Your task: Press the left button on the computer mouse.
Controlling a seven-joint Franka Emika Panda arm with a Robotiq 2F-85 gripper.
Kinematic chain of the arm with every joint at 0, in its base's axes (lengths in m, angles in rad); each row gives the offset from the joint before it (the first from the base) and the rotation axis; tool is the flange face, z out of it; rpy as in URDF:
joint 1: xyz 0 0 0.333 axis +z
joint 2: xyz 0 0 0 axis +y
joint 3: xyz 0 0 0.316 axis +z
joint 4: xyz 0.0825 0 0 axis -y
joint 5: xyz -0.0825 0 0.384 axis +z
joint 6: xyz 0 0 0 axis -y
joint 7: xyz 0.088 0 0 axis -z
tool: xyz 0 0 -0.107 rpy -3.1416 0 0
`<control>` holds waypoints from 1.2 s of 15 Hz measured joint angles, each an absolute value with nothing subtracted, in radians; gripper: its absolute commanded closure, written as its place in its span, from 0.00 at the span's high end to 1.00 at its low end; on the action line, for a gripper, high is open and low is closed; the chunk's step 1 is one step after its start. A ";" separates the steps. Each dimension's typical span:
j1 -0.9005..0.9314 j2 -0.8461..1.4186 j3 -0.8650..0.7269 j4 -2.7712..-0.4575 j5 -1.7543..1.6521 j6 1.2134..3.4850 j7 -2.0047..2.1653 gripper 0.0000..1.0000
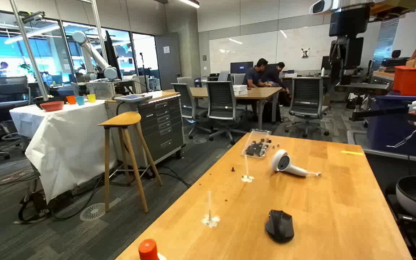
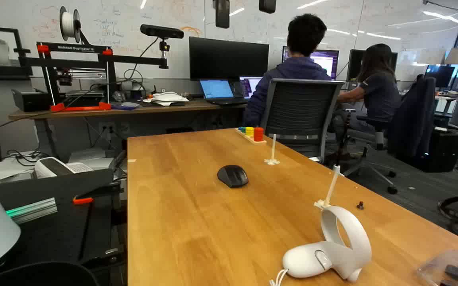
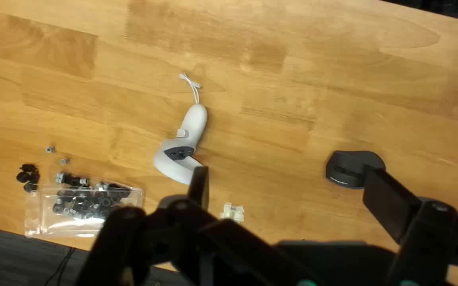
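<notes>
Wooden bench: one black computer mouse lies well below the wide-parted fingers, offset toward the end edge farthest from the clear tray.

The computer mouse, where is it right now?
In an exterior view, the computer mouse lies on the wooden table, right of the nearer upright white stick.

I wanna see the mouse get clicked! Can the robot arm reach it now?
Probably yes: nothing covers the black mouse, and the white controller and pale sticks are apart from it. The open jaws hang above the table, so they'd need to come down first.
</notes>
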State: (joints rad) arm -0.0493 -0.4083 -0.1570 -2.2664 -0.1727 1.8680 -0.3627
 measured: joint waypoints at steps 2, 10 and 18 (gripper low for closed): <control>-0.049 -0.409 -0.157 -2.261 -0.173 1.868 -0.363 1.00; -0.049 -0.411 -0.157 -2.259 -0.173 1.868 -0.363 1.00; -0.039 -0.382 -0.122 -2.298 -0.192 1.990 -0.361 1.00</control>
State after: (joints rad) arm -0.0387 -0.3824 -0.1217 -2.2978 -0.1920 1.9895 -0.3614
